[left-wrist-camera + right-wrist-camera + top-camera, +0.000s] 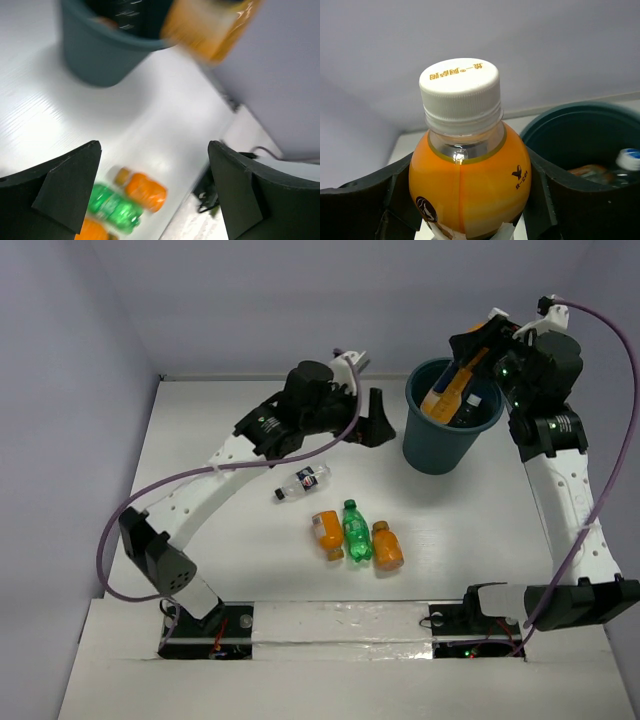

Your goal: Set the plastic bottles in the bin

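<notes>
My right gripper (468,368) is shut on an orange-filled bottle (450,392) with a white cap and holds it tilted over the mouth of the dark teal bin (440,450). In the right wrist view the bottle (470,180) fills the jaws, with the bin's rim (580,112) just to its right. My left gripper (375,420) is open and empty, left of the bin and above the table. On the table lie a clear bottle (303,481), an orange bottle (327,534), a green bottle (356,530) and another orange bottle (386,545).
Inside the bin lie a bottle with a white-and-blue cap (627,159) and something orange. The left wrist view shows the bin (100,55), the blurred held bottle (215,27), the green bottle (112,207) and an orange bottle (145,190). Walls enclose the table at the back and sides.
</notes>
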`<action>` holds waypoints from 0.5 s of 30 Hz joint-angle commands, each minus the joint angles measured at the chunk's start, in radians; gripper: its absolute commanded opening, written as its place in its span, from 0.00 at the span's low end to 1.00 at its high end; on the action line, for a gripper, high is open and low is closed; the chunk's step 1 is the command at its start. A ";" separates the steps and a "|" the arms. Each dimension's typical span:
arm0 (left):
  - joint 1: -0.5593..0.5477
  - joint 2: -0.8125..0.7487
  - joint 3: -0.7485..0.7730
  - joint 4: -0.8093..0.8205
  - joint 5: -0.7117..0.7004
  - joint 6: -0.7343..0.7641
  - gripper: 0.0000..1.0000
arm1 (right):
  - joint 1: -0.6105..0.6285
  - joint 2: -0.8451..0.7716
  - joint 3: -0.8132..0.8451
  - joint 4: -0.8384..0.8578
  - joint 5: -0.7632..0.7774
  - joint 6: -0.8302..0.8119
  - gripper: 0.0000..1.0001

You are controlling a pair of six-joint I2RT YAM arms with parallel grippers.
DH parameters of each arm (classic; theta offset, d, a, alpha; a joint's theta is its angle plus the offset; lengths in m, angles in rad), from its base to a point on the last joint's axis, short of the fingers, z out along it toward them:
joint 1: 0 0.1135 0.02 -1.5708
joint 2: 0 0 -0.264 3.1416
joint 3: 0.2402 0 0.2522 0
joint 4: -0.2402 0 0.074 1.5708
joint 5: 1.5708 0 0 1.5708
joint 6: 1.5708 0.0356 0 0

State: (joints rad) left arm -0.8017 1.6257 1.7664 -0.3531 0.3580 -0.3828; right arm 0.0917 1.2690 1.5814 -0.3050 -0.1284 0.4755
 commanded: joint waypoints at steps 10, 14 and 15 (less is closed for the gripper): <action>0.081 -0.257 -0.564 -0.069 -0.287 -0.103 0.86 | -0.021 0.251 0.140 0.050 0.578 -0.155 0.68; 0.081 -0.270 -0.643 -0.060 -0.341 -0.133 0.89 | -0.021 0.299 0.155 0.011 0.572 -0.147 0.78; 0.081 -0.273 -0.648 -0.064 -0.372 -0.136 0.89 | -0.021 0.297 0.151 -0.017 0.570 -0.141 0.83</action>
State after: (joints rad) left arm -0.7193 1.4162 1.1248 -0.4427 0.0669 -0.4850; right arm 0.0746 1.5833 1.6718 -0.3096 0.3836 0.3454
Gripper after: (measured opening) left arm 0.886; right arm 0.797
